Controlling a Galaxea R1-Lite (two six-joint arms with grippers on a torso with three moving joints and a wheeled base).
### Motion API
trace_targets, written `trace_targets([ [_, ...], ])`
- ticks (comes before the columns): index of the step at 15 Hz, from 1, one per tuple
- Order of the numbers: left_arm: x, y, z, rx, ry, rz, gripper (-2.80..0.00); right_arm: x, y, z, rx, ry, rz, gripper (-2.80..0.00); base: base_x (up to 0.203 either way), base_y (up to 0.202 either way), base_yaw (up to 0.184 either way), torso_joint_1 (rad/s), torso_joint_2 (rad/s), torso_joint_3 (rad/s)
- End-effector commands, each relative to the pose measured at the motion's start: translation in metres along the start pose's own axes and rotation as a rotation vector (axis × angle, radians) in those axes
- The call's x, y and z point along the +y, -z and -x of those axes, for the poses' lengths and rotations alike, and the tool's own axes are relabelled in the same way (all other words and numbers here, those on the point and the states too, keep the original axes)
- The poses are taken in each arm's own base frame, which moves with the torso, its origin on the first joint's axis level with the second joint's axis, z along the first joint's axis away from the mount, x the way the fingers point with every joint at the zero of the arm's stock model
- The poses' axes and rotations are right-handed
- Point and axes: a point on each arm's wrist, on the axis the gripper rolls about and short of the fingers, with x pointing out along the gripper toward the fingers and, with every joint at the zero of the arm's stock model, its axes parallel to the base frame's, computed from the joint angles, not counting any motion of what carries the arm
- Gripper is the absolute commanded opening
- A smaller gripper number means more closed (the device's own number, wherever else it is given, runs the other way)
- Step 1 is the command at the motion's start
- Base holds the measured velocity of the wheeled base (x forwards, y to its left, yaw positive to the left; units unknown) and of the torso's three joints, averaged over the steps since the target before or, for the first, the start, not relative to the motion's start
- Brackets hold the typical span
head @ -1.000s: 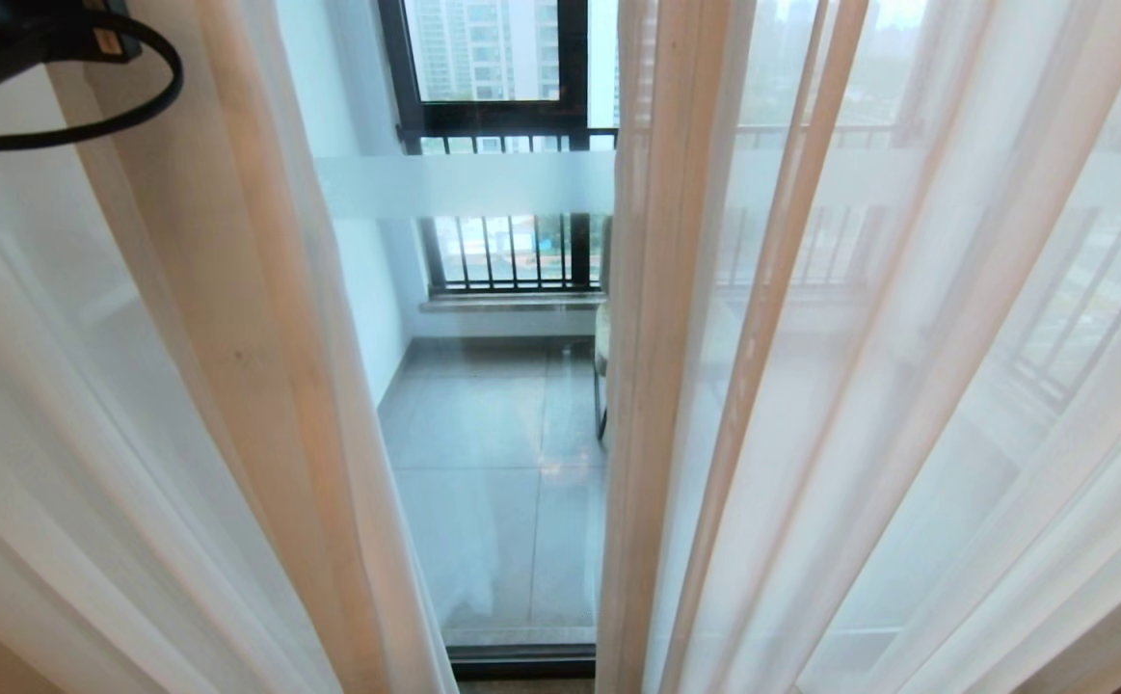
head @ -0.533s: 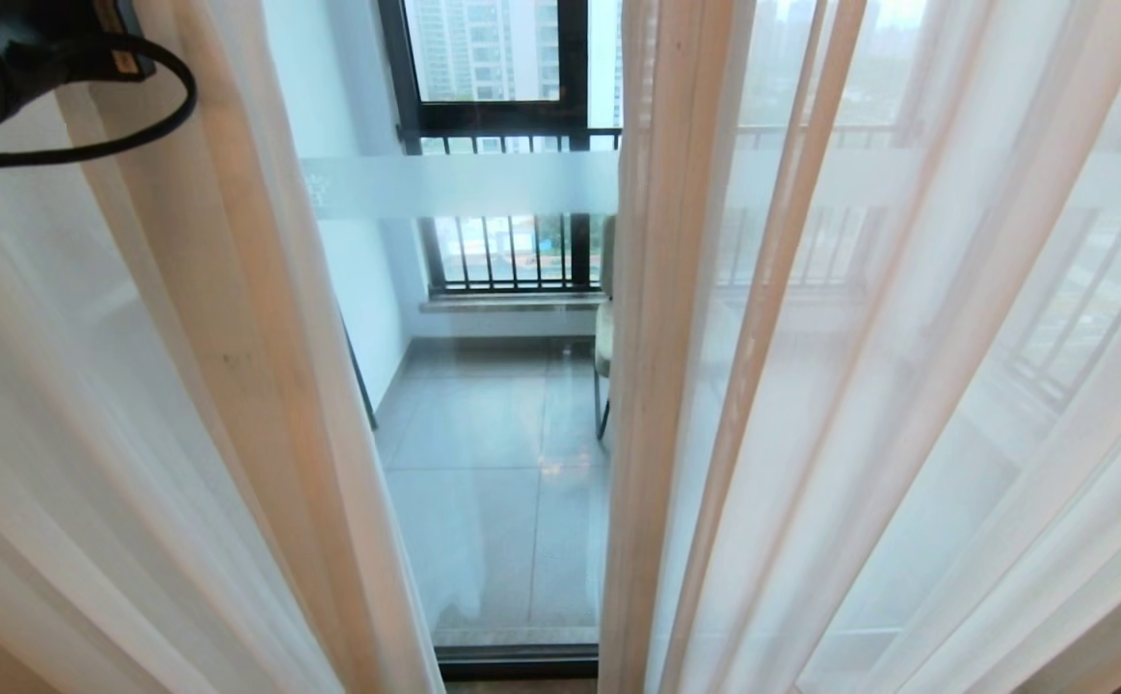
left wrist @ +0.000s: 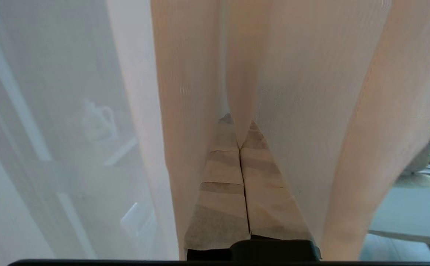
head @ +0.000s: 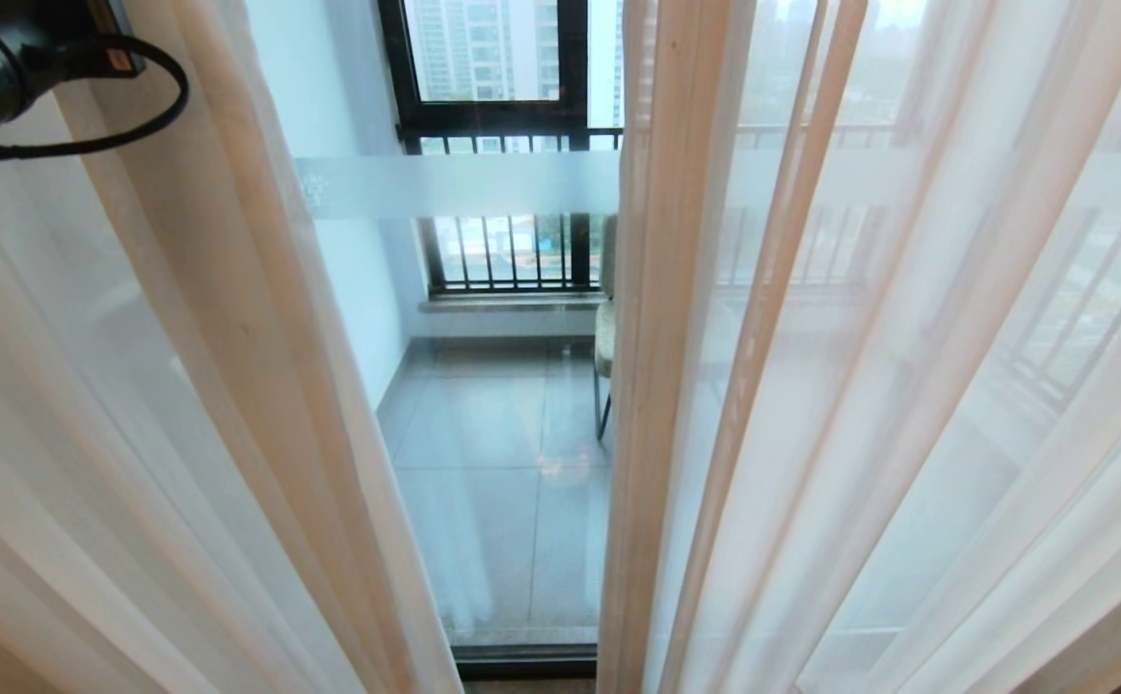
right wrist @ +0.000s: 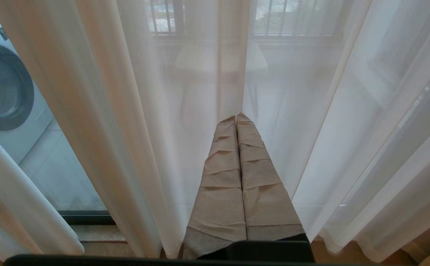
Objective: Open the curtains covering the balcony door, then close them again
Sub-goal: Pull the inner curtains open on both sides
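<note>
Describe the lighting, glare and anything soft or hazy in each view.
Head view: daylight backlights the thin white sheer curtains; the glass balcony door mirrors the pale folds. Left wrist view: sheer fabric drapes over the tape-wrapped left gripper, and all behind it is hazy. Right wrist view: the railing shows only dimly through the sheers beyond the right gripper.

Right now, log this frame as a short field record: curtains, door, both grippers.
curtains: white sheers parted, a gap at centre
left sheer panel: draped over the left gripper
balcony door: glass with frosted band shows through the gap
left gripper: shut, fingertips pushed into a sheer fold, raised at upper left of head view
right gripper: shut, low before the sheers, holding nothing
beyond glass: chair, tiled floor
</note>
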Motion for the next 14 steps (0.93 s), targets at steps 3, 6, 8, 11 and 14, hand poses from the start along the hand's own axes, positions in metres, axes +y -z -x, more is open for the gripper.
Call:
trace_targets([
  [3,0.0079,0.0081,-0.0104,0.011,-0.032,0.017,-2.8,0.0,0.0,-0.0001,0.002,0.0,0.0,-2.8,0.0,0.0,0.0,0.0,0.0,0.0],
  [6,0.0075,0.0093,-0.0109,0.012,0.01,0.036,-2.8,0.0,0.0,-0.0001,0.002,0.0,0.0,-2.8,0.0,0.0,0.0,0.0,0.0,0.0],
  [8,0.0104,0.0087,-0.0106,0.01,0.009,0.034,-2.8,0.0,0.0,-0.0001,0.002,0.0,0.0,-2.8,0.0,0.0,0.0,0.0,0.0,0.0],
  [11,0.0098,0.0072,-0.0097,0.006,0.012,0.034,-2.8,0.0,0.0,-0.0001,0.002,0.0,0.0,-2.8,0.0,0.0,0.0,0.0,0.0,0.0],
  [14,0.011,0.0067,-0.0085,0.005,0.009,0.034,-2.8,0.0,0.0,-0.0001,0.002,-0.001,0.0,-2.8,0.0,0.0,0.0,0.0,0.0,0.0],
])
